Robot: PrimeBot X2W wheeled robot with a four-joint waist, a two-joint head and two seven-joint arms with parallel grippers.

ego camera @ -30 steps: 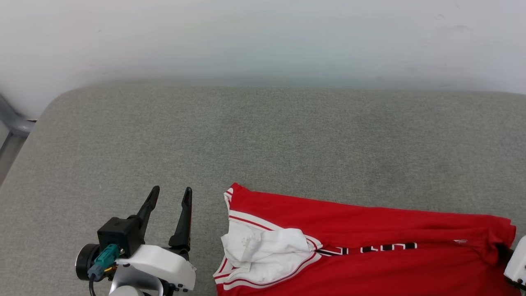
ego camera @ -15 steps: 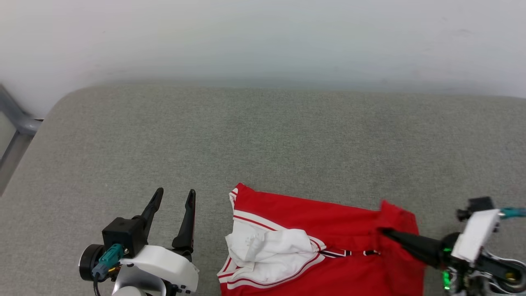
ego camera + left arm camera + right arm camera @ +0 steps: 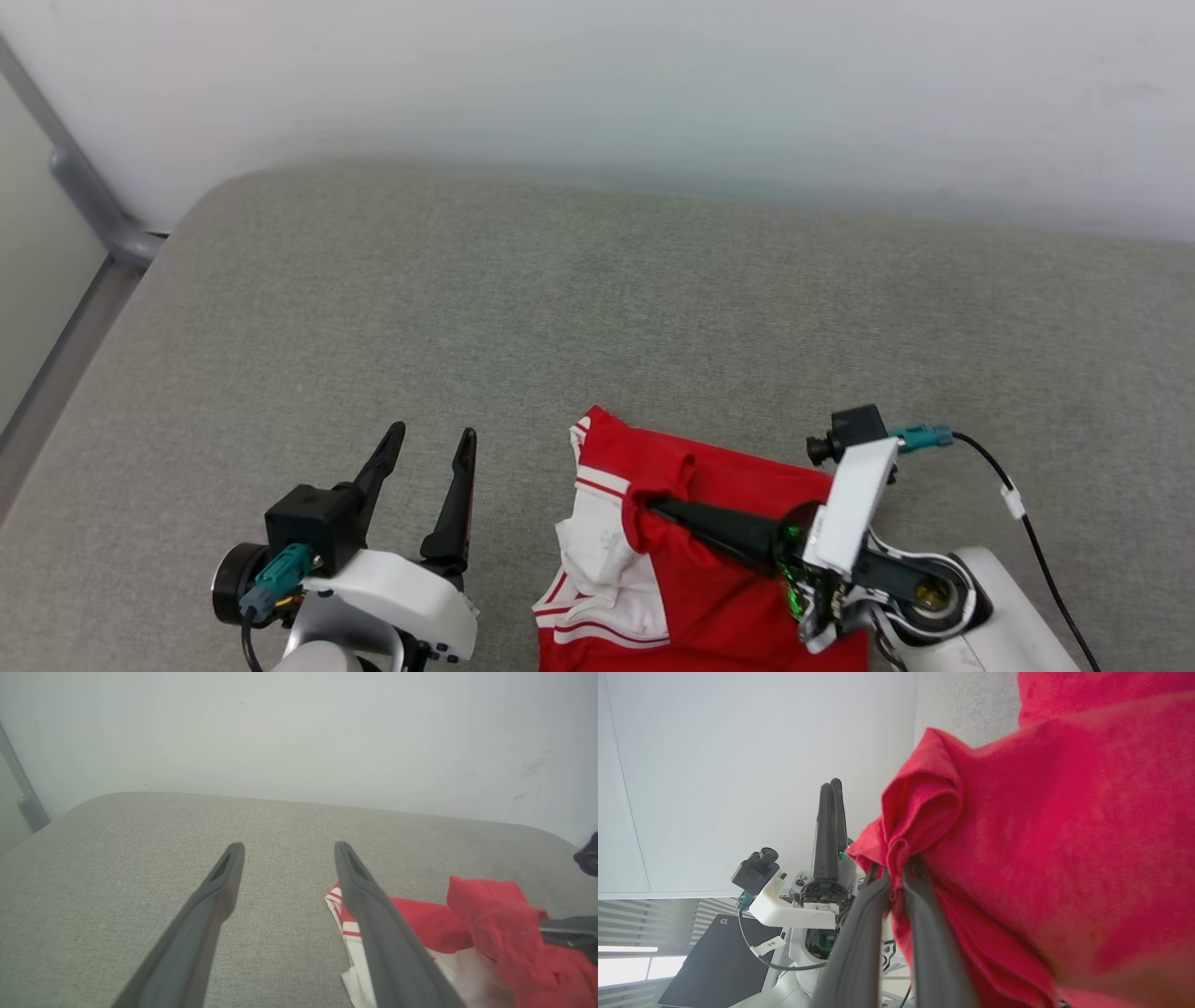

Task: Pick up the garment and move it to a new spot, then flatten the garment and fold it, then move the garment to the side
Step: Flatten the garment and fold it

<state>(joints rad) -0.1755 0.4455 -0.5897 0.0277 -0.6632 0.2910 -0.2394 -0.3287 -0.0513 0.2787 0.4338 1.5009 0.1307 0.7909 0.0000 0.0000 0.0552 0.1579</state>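
The red garment point(image 3: 709, 579) with white, red-striped trim lies bunched at the near edge of the grey cushion point(image 3: 597, 308). My right gripper point(image 3: 658, 509) is shut on a pinched fold of its red fabric, carried leftward over the white sleeve part point(image 3: 597, 551). The right wrist view shows that fold point(image 3: 920, 812) bunched between the shut right gripper point(image 3: 896, 870). My left gripper point(image 3: 431, 446) is held open and empty above the cushion, left of the garment. In the left wrist view its open gripper point(image 3: 287, 847) points across bare cushion, the garment point(image 3: 490, 924) at lower right.
A white wall point(image 3: 597, 84) rises behind the cushion. A grey metal bar point(image 3: 84, 201) runs down at the far left, past the cushion's rounded corner. The wide far part of the cushion lies bare.
My right gripper has swept left with the garment's right end, folding it over toward the collar side. The head camera has shifted too. The left gripper has stayed open in place.
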